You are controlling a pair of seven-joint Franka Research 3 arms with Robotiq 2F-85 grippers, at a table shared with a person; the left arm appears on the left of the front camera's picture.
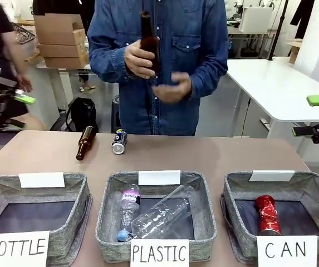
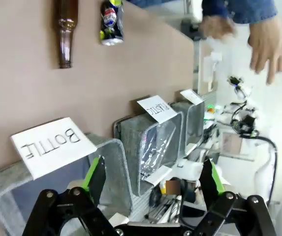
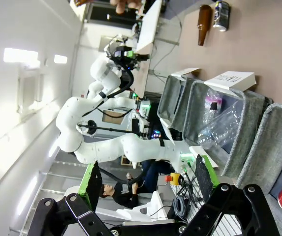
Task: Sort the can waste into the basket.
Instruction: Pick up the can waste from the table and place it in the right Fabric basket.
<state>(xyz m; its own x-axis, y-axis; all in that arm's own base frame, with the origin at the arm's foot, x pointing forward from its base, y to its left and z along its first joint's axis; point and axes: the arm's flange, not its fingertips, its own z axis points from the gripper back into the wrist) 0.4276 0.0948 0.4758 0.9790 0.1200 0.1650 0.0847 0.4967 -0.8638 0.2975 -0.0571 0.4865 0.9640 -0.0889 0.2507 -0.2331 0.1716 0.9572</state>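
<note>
Along the near edge of the brown table [image 1: 204,153]: three grey fabric baskets, each with a white sign. BOTTLE basket [image 1: 3,182], robot's left. PLASTIC basket [image 1: 104,214], middle, holding two clear plastic bottles [image 1: 162,214] lying down. CAN basket [image 1: 309,179], robot's right, holding one shiny red can [image 1: 266,214], on its side on the dark base. Far side of the table: one black-and-silver can [image 1: 119,141], on its side, well apart from the CAN basket, just beside one brown glass bottle [image 1: 85,142], also lying down. Behind the table: a person in a denim shirt, one hand [image 1: 140,58] gripping a second brown bottle [image 1: 149,41] upright at chest height, the other hand [image 1: 172,89] loose below it. Left gripper [image 2: 154,169]: raised at the table's left side, fingers spread wide, nothing between them. Right gripper [image 3: 146,169]: raised at the right side, fingers likewise spread wide, holding nothing.
</note>
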